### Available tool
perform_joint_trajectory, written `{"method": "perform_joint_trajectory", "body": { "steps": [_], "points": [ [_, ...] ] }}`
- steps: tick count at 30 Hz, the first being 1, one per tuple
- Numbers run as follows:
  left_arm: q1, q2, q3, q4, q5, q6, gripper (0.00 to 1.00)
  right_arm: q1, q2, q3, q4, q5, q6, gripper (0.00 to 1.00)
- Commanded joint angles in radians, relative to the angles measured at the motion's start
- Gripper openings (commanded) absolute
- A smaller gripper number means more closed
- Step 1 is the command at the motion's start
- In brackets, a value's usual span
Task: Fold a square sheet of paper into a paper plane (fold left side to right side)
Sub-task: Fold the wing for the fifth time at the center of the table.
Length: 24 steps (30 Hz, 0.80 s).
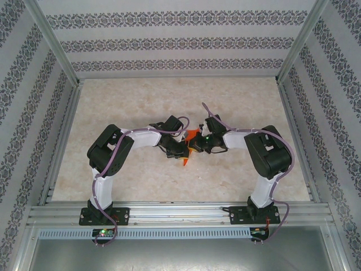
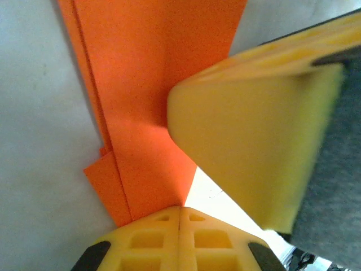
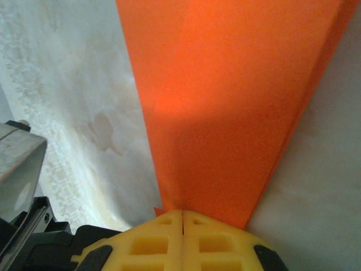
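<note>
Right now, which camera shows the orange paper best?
Right wrist: the orange paper spreads wide and unblocked. Left wrist shows its layered edges, half behind a yellow claw finger. The top view gives just a small, half-covered scrap.

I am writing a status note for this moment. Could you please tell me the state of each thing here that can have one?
orange paper: folded into layers with visible creases, pinched by both pairs of fingers.
left fingers: shut on the orange paper.
right fingers: shut on the orange paper.
</note>
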<state>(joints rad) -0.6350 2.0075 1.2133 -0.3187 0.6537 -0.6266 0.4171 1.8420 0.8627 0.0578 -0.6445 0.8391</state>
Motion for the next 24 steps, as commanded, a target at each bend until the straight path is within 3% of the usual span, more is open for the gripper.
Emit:
{"method": "perform_joint_trajectory", "body": {
  "steps": [1, 24],
  "points": [
    [-0.010, 0.033, -0.042, -0.160, -0.087, 0.021, 0.02, 0.005, 0.026, -0.004, -0.002, 0.015, -0.019, 0.00],
    [-0.012, 0.034, -0.042, -0.161, -0.088, 0.022, 0.02, -0.123, 0.095, 0.126, -0.104, 0.075, -0.187, 0.00]
  ]
}}
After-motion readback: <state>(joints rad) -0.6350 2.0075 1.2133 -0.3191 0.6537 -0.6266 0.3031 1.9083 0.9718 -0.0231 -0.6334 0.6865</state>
